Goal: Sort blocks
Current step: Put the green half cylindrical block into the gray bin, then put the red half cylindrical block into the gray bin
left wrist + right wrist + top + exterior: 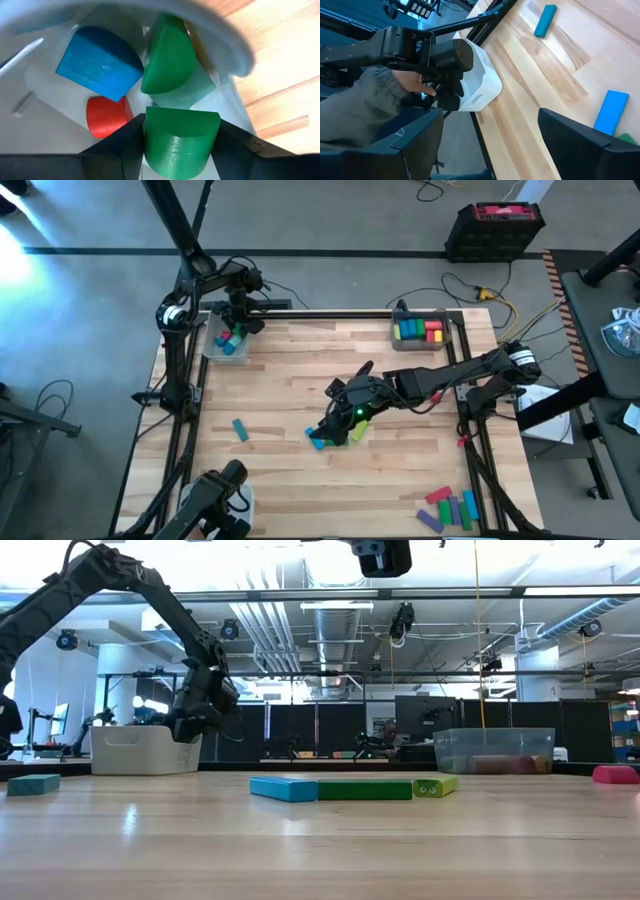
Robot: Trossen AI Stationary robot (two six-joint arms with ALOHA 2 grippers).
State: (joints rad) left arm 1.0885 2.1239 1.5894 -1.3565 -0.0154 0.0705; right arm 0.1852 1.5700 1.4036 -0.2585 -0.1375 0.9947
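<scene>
Bottom right of the high view, a loose cluster of blocks (450, 508) waits unsorted. At centre, the right gripper (338, 423) hovers with fingers spread over three more. Upper left, the left gripper (181, 145) clamps a green block (180, 142) over a part-filled tray (212, 348).

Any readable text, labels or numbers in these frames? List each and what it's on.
None readable.
Black case on the floor: its red top may carry a label, too small to read.
Blocks, trays and both arms: no markings visible.
</scene>
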